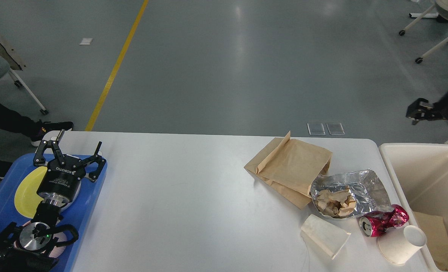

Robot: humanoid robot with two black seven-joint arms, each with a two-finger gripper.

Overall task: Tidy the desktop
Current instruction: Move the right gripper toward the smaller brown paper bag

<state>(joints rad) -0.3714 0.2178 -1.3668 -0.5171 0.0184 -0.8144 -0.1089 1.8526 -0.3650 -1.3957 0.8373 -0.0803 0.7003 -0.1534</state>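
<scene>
The left gripper's (73, 148) fingers (56, 139) stand spread apart, empty, over the blue plastic tray (91, 196) with its round yellow plate (27, 189) at the white surface's (186, 204) left edge. The right gripper (416, 112) shows blurred beyond the far right corner; whether its fingers are parted I cannot tell. The wide white surface fills the lower view, with a brown paper bag (290, 166), crumpled foil tray (350, 190), crushed red can (383, 221), white paper cup and flat pale wrapper near its right edge.

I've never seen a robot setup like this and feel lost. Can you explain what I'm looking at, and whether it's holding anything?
The picture comes from the robot's own head, looking down at a white desktop. The left gripper hangs open and empty over a blue tray holding a yellow plate. The right gripper, blurred, is above a beige bin; I can't tell its state. Litter lies on the right: brown paper bag, foil container, crushed red can, a paper cup, a flat pale wrapper.
</scene>
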